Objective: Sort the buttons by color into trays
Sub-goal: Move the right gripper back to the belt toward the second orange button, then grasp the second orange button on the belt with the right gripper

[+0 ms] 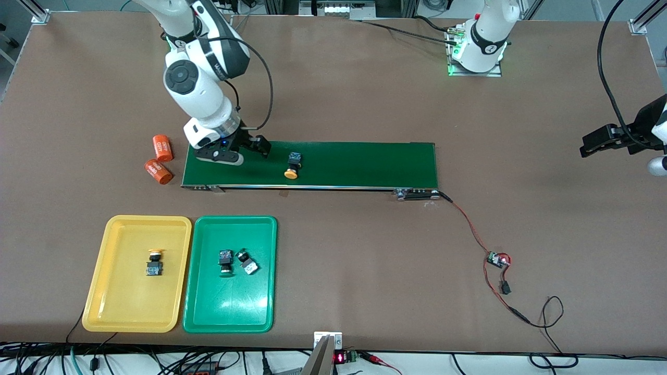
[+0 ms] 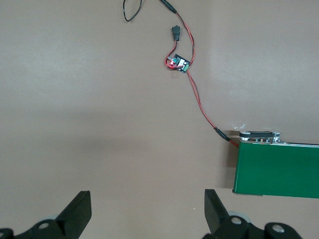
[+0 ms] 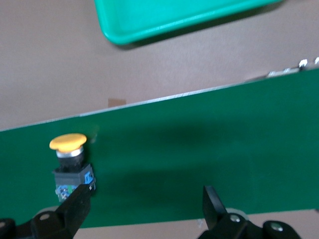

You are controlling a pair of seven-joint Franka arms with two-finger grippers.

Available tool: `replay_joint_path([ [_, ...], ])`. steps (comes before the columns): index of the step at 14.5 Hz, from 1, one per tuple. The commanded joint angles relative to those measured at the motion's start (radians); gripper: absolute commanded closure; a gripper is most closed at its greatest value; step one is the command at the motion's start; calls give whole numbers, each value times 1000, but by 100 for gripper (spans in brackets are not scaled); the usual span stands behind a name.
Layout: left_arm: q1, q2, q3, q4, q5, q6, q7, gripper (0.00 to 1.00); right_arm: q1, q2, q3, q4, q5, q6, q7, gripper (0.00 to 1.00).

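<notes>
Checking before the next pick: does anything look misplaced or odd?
Nothing stands out. One yellow button lies in the yellow tray, two buttons in the green tray. The last yellow button lies on the belt.

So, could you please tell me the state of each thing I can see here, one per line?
Yellow button on the belt: lying on its side, not held.
Yellow button in the yellow tray: sorted, lying down.
Two green buttons in the green tray: sorted, side by side.
Conveyor belt: carries one button.
Right gripper: open, over the belt beside the button.
Left gripper: open, empty, waiting over bare table.
Orange cylinders: lying on the table.
</notes>
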Motion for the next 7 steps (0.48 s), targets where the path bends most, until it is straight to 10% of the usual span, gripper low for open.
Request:
replay_joint_path([
  [1, 7, -14, 1, -14, -28, 2, 24, 0, 4, 2, 2, -12, -70, 7, 32, 0],
  [7, 7, -14, 3, -14, -28, 2, 24, 0, 6, 39, 2, -4, -247, -34, 141, 0],
])
